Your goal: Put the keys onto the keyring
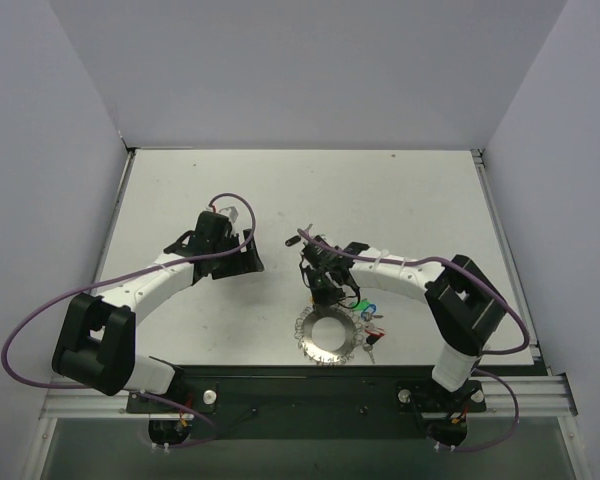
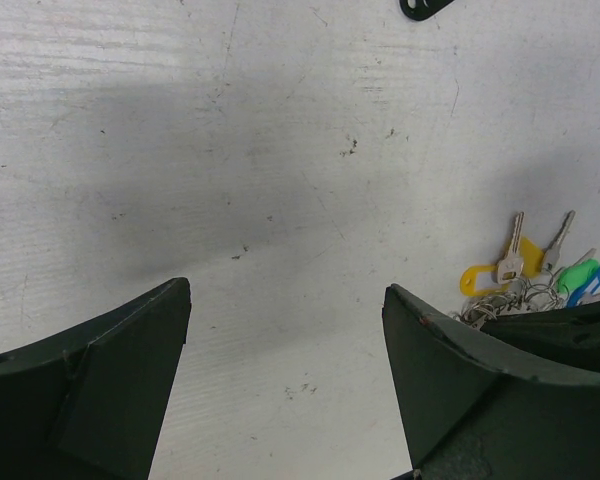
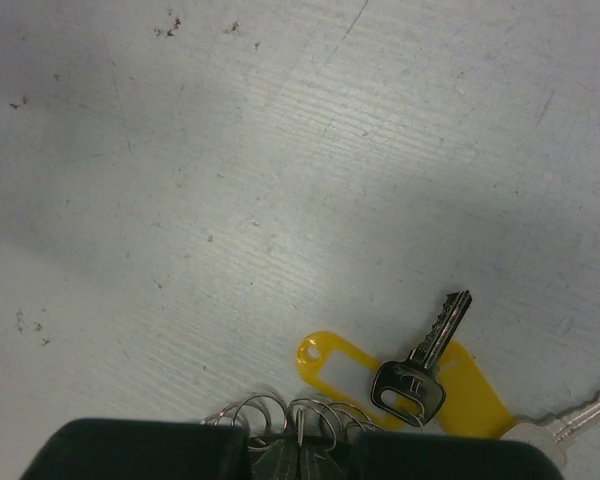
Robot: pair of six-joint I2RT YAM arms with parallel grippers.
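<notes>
Jaws of the left gripper (image 2: 287, 290) stand wide over bare table (image 2: 280, 150). The right gripper (image 3: 300, 440) looks closed (pinching a wire loop (image 3: 260, 412)? I cannot tell). The keys (image 3: 412, 385) lie just beside the keyring (image 1: 304, 340). I judge them light, stiff and slippery, best held by a plastic head.

The left gripper (image 1: 248, 258) hangs over bare table (image 1: 400, 200) left of centre, its arm curving back to the near left base. The right gripper (image 1: 318, 292) points down at the far left rim of the keyring (image 1: 301, 336), a toothed silver ring lying close to the near edge. Whether it touches the rim is unclear. The keys (image 1: 369, 314), green and blue heads showing, bunch just beside the ring's right side.
</notes>
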